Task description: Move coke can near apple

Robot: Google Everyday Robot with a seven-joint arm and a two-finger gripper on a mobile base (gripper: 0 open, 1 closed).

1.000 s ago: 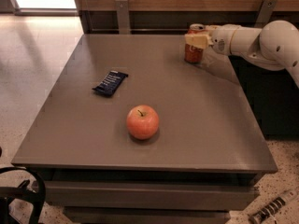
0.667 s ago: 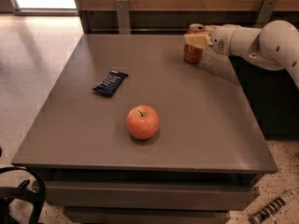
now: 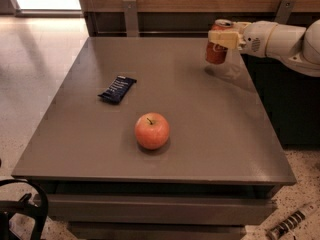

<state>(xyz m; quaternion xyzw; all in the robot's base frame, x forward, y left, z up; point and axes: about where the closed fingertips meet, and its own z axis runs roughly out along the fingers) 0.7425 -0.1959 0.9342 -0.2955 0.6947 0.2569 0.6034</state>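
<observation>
The coke can [image 3: 216,54], red with a silver top, is at the table's far right. My gripper [image 3: 220,37] reaches in from the right and is shut on the can, one pale finger [image 3: 223,38] across its front. The can hangs a little above the table, with its shadow below it. The apple [image 3: 152,130], reddish-orange with a short stem, sits on the table's near middle, well apart from the can, down and to the left.
A flat dark blue wrapped bar [image 3: 117,89] lies left of centre on the grey table [image 3: 225,144]. A wooden wall with metal brackets stands behind the table. My white arm [image 3: 280,39] spans the right edge. Floor lies on the left.
The gripper has lifted the coke can off the table and shifted it slightly right. The apple and the bar have not moved.
</observation>
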